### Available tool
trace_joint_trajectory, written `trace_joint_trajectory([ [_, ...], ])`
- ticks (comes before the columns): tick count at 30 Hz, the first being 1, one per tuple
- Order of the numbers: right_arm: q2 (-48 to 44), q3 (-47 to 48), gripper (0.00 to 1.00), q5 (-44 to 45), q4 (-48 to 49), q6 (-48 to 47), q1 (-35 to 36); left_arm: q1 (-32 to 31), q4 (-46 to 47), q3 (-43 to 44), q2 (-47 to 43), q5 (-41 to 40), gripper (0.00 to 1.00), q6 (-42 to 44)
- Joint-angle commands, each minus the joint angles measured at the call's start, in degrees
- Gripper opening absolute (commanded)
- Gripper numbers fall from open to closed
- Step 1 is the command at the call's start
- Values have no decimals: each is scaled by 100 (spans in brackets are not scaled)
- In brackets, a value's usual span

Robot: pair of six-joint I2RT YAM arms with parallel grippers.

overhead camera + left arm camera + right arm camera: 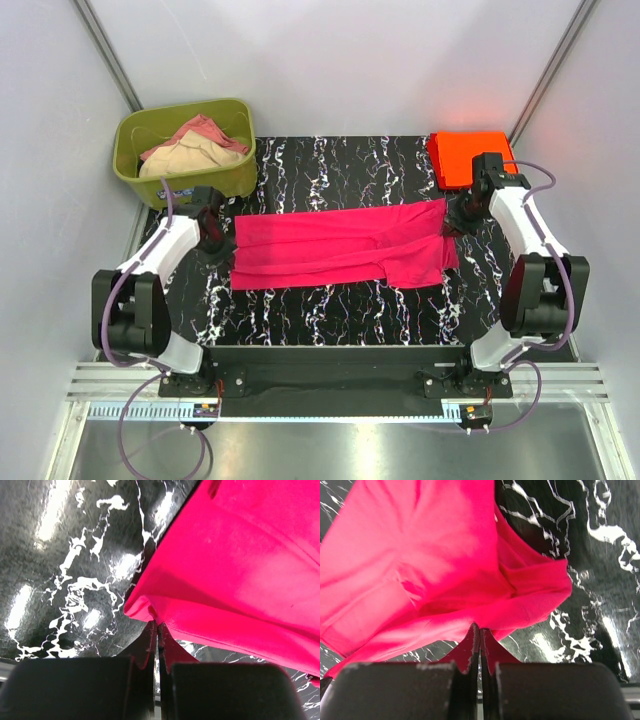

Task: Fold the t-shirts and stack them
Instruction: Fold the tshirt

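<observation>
Nearest the arm bases, the marbled black table (pixel 330 310) is bare in front of the pink shirt (pixel 340 245). The pink shirt lies across the middle as a long band, already narrowed lengthwise, with a sleeve bunched at its right end.

The left gripper (pixel 212 232) is at the shirt's left end. In the wrist view its fingers (pixel 145 645) are pressed together with a corner of pink cloth pinched between the tips. The right gripper (pixel 455 218) is at the shirt's right end, likewise clamped on a fold of the pink hem (pixel 480 630).

Beyond the shirt's right end, an orange shirt (pixel 462 155) sits folded into a neat rectangle. Beyond its left end stands a green tub (pixel 200 185) holding pale clothes (pixel 195 145).

The step in hand looks like the lengthwise fold of the pink shirt. The next move probably calls for laying the held edge down and letting go with both grippers. The folded pink shirt would then go onto the orange one.

No brand, label or writing can be read anywhere.
</observation>
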Motion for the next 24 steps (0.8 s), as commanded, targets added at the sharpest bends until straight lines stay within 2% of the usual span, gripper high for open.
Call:
trace_joint_trajectory([
  [1,159,425,0,-126,169,-148,-53,90,58,307,234,-101,0,121],
  [24,1241,874,0,-152,257,-166,-246,381,120,1256,1430,356,0,429],
])
